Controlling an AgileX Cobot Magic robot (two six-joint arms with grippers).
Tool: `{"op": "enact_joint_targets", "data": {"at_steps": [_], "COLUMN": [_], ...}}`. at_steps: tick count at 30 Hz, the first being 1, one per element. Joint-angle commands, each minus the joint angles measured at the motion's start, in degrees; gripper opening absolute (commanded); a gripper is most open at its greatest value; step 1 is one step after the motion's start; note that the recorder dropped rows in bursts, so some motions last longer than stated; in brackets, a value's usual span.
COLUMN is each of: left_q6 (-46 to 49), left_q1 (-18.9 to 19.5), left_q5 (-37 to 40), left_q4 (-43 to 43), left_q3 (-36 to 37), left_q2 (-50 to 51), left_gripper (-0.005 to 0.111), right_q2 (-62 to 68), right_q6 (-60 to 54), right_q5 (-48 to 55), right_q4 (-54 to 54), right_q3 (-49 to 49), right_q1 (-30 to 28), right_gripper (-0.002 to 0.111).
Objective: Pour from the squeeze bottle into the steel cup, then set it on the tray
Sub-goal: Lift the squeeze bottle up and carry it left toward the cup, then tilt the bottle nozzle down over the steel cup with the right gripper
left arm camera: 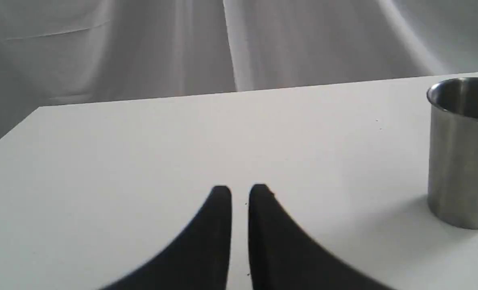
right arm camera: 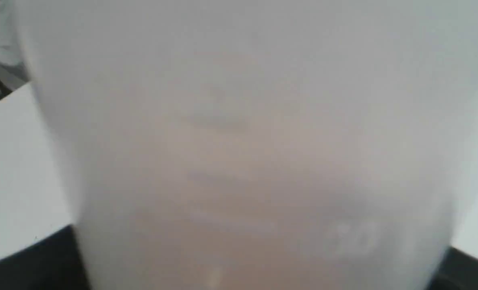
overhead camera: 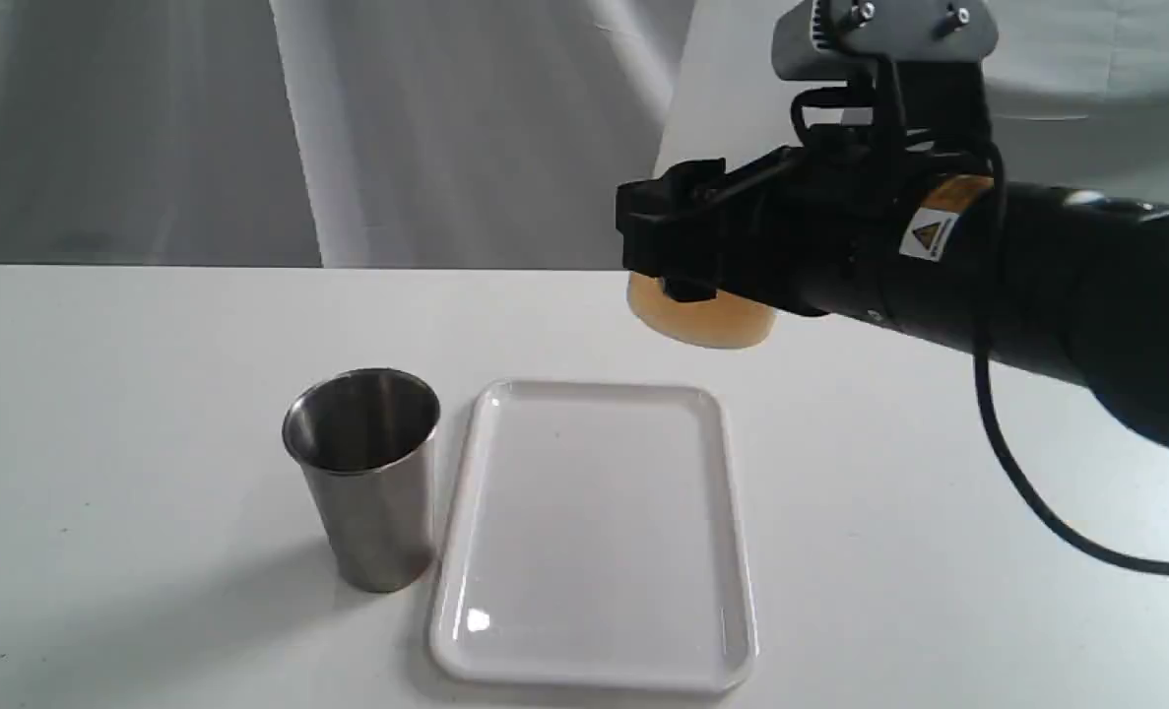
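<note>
Squeeze bottle (overhead camera: pixel 702 323) hangs clear of the tabletop (overhead camera: pixel 131 394), above and behind the tray's (overhead camera: pixel 594 532) far edge. Only its amber base shows under the right claw (overhead camera: pixel 671 258), which is clamped round the body. In the right wrist view the bottle wall fills the frame. Long axis reads approx upright, base down. The nozzle is hidden, so we can't tell where it points. Steel cup (overhead camera: pixel 367 473) stands mouth up just beside the tray's left edge, i.e. left of the bottle & nearer the camera. We judge the next move is a carry leftward, then a tip toward the cup. Left claw (left arm camera: pixel 240 191) is all but closed, w/ nothing in it, well above the tabletop.
</note>
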Motion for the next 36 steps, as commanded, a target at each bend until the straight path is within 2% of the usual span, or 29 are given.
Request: {"op": "enact_joint_targets", "data": {"at_steps": [1, 5, 12, 16, 19, 24, 27, 31, 36], "left_q6": [-0.1, -0.1, -0.1, -0.1, -0.1, -0.1, -0.1, -0.1, -0.1], "left_q1": [-0.1, -0.1, -0.1, -0.1, -0.1, -0.1, -0.1, -0.1, -0.1], "left_q5": [-0.4, -0.4, -0.4, -0.4, -0.4, -0.4, -0.4, -0.4, -0.4], "left_q4": [0.1, 0.1, 0.1, 0.1, 0.1, 0.1, 0.1, 0.1, 0.1], "left_q3": [0.3, 0.3, 0.3, 0.3, 0.3, 0.3, 0.3, 0.3, 0.3], "left_q2": [-0.3, -0.3, -0.3, -0.3, -0.3, -0.3, -0.3, -0.3, -0.3], "left_gripper": [0.008, 0.008, 0.008, 0.008, 0.008, 0.008, 0.008, 0.008, 0.008], "right_q2": [-0.7, -0.7, -0.1, -0.1, -0.1, -0.1, 0.0, 1.4, 4.0], "right_q6": [2.2, 1.9, -8.6, -7.9, 6.1, 51.3, 66.9, 77.1, 77.1], "right_q5": [3.5, 2.8, 3.6, 4.2, 4.6, 4.6, 6.7, 15.7, 23.7], "right_q4": [-5.5, -5.6, -5.6, -7.8, -21.9, -62.3, -75.5, -89.7, -96.5], "right_q3": [-3.9, -4.5, -4.5, -4.5, -4.5, -4.5, -4.5, -4.5, -4.5], "right_q1": [-0.3, 0.1, 0.0, 0.0, 0.0, 0.0, 0.2, 3.2, 6.9], "right_gripper": [0.000, 0.000, 0.000, 0.000, 0.000, 0.000, 0.000, 0.000, 0.000]}}
